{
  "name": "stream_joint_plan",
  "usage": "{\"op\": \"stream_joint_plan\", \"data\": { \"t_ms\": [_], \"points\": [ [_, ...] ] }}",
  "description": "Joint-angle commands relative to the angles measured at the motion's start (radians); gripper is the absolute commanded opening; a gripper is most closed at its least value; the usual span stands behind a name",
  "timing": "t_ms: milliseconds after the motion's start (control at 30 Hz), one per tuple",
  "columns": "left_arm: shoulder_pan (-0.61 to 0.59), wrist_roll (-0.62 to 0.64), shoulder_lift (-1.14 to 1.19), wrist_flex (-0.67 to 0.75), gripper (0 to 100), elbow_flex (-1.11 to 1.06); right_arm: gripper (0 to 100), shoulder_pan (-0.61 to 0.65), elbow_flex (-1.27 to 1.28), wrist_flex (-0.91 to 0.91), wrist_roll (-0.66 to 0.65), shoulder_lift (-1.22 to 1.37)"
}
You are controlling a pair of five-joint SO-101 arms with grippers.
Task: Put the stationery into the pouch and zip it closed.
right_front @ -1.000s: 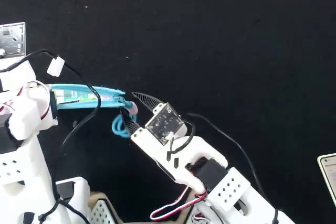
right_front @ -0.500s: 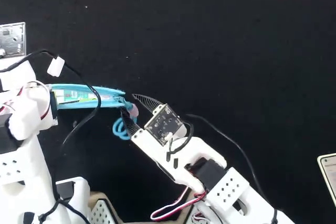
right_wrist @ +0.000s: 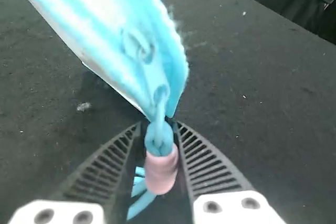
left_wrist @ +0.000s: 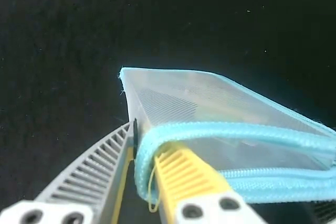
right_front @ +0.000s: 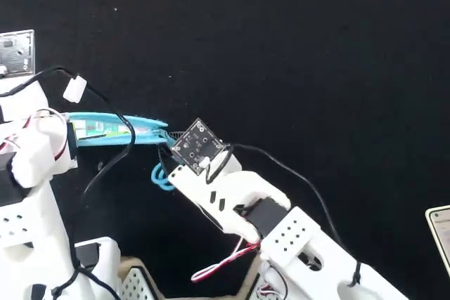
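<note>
While both arms sat at the near side of the black table (right_front: 316,68), your holdings stood as follows.

Item 1, pouch (right_front: 116,130): light blue trim, translucent mesh walls, held up lengthwise left to right above the left part of the table, between your two grippers. Something pale with green patches showed through its side; what it was could not be told.

Item 2, left gripper (left_wrist: 144,145): one grey finger and one yellow finger (left_wrist: 178,174), clamped together on the pouch's left end, just at the blue zipper edge.

Item 3, right gripper (right_wrist: 159,125): its arm reached in from the near right, and both ribbed fingers were closing on the zipper pull (right_wrist: 160,169) at the pouch's right end.

Item 4, zipper pull: a pink bead on a blue cord, hanging from the slider. A blue cord loop (right_front: 162,173) hung just near of that end.

Item 5, surroundings: a metal plate (right_front: 17,50) at the far left edge, a card (right_front: 441,233) at the right edge, well apart from the pouch, and a white connector (right_front: 74,89) on a black cable above your left arm.
</note>
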State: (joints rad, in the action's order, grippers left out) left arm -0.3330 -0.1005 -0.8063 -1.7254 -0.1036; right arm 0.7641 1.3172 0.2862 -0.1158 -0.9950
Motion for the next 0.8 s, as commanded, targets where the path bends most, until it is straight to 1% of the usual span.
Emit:
{"op": "stream_joint_plan", "data": {
  "t_ms": [0, 67, 100, 233, 333, 433, 567, 667, 767],
  "points": [
    [-0.004, 0.009, -0.002, 0.002, 3, 0.012, 4.0, 0.003, -0.054, -0.012, -0.003, -0.067],
    [-0.004, 0.009, -0.002, -0.002, 3, 0.012, 0.9, 0.003, -0.053, -0.002, -0.018, -0.096],
    [-0.004, 0.009, -0.002, -0.002, 3, 0.012, 1.1, 0.003, -0.056, 0.021, -0.046, -0.116],
    [-0.004, 0.009, -0.003, -0.003, 3, 0.012, 1.0, 0.002, -0.088, 0.169, -0.127, -0.211],
    [-0.004, 0.009, -0.002, -0.003, 3, 0.012, 1.0, -0.023, -0.139, 0.313, -0.14, -0.28],
    [-0.004, 0.009, -0.002, 0.0, 3, 0.012, 1.0, -0.071, -0.222, 0.408, -0.143, -0.325],
    [-0.004, 0.009, 0.0, -0.002, 3, 0.019, 1.0, -0.084, -0.308, 0.413, -0.143, -0.312],
    [-0.004, 0.009, -0.003, -0.005, 3, 0.019, 1.0, -0.084, -0.371, 0.367, -0.144, -0.248],
    [-0.004, 0.009, 0.0, -0.005, 4, 0.019, 1.0, -0.084, -0.487, 0.353, -0.144, -0.156]
  ]
}}
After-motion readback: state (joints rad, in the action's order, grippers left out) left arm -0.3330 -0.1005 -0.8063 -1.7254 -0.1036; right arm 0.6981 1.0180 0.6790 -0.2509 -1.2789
